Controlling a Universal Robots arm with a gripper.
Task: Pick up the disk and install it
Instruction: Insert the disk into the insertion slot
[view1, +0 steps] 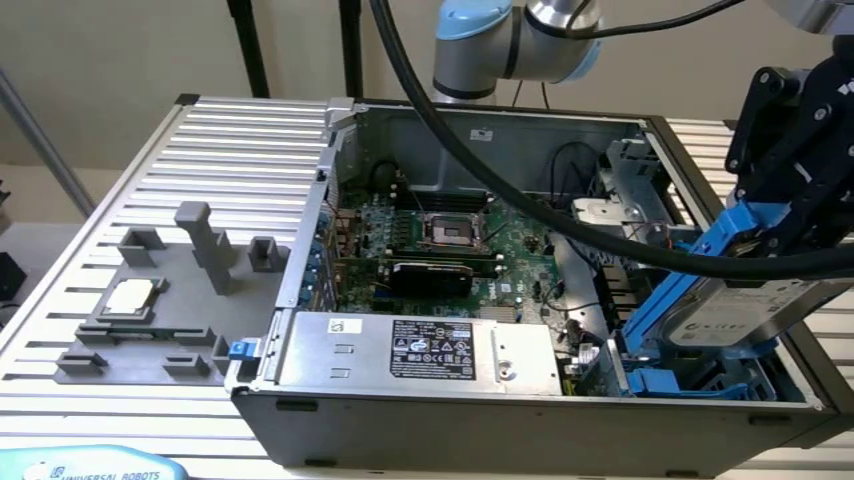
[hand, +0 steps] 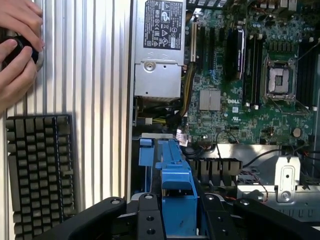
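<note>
The claw (view1: 778, 235) is clenched on the disk (view1: 741, 305), its black fingers pressed against the blue plastic rails that frame the drive. In the wrist view those fingers (hand: 150, 220) stand on either side of the blue carrier (hand: 177, 182), gripping it between them. The disk hangs tilted, its silver face and white label turned toward the exterior camera, over the drive bay (view1: 667, 380) at the exterior view's right end of the open computer case (view1: 534, 420); its lower edge is down among the bay's blue pieces, though whether it touches them cannot be told. A thick black cable (view1: 534, 212) sweeps from the arm across the case to the claw. Inside the case, the green circuit board (view1: 441, 240) lies flat with its processor socket (view1: 450, 232) near the middle, and a large silver box with a black label (view1: 427, 350) sits along the near wall. The case rests on a ribbed metal table (view1: 214, 140). Toward the exterior view's left, right beside the case, a grey holder plate (view1: 160, 330) carries a small square silver chip (view1: 130, 297). In the wrist view a dark keyboard (hand: 40, 170) lies on the ribbed table beside the case, and a person's hand (hand: 17, 50) rests on a dark object near it.
</note>
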